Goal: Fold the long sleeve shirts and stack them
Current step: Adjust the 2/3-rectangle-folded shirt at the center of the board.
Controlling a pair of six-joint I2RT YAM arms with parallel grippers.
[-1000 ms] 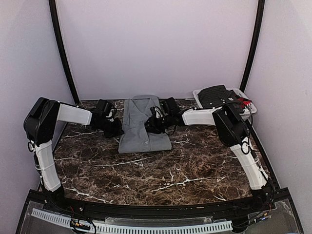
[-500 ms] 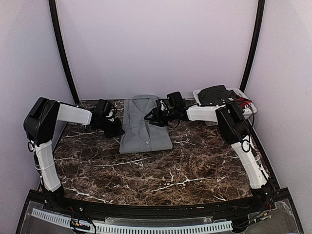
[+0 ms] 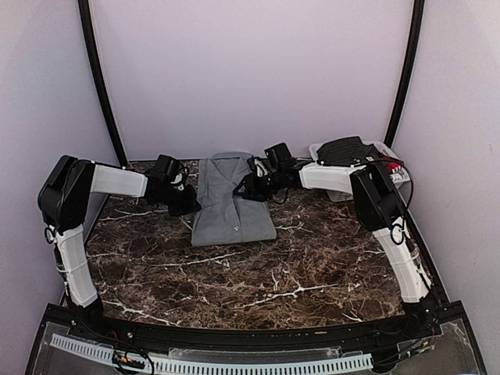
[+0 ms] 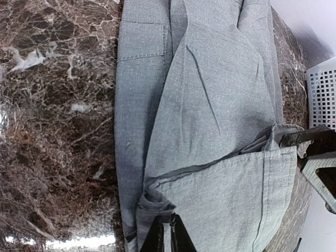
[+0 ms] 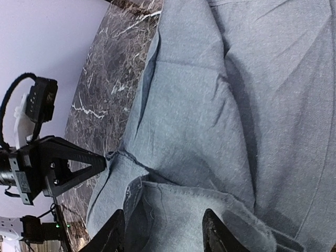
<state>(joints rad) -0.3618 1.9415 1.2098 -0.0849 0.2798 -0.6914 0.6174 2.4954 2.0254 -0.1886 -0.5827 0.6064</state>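
One grey long sleeve shirt [image 3: 232,205] lies folded lengthwise at the back middle of the marble table, collar toward the wall. My left gripper [image 3: 190,205] sits at its left edge, shut on a bunched fold of the cloth [image 4: 157,207]; its fingertips [image 4: 168,237] press together there. My right gripper [image 3: 245,189] hovers over the shirt's right side, open, its two fingers [image 5: 113,235] spread wide above a folded-over flap [image 5: 194,210]. In the left wrist view the right gripper [image 4: 311,155] stands at the far edge of that flap.
A white slatted basket [image 3: 393,155] stands at the back right corner with a dark garment [image 3: 344,150] in it. Walls close in the back and both sides. Bare marble table [image 3: 258,273] stretches in front of the shirt.
My right gripper has opened wider and risen a little toward the rear, still over the shirt. The left gripper has stayed shut at the left edge.
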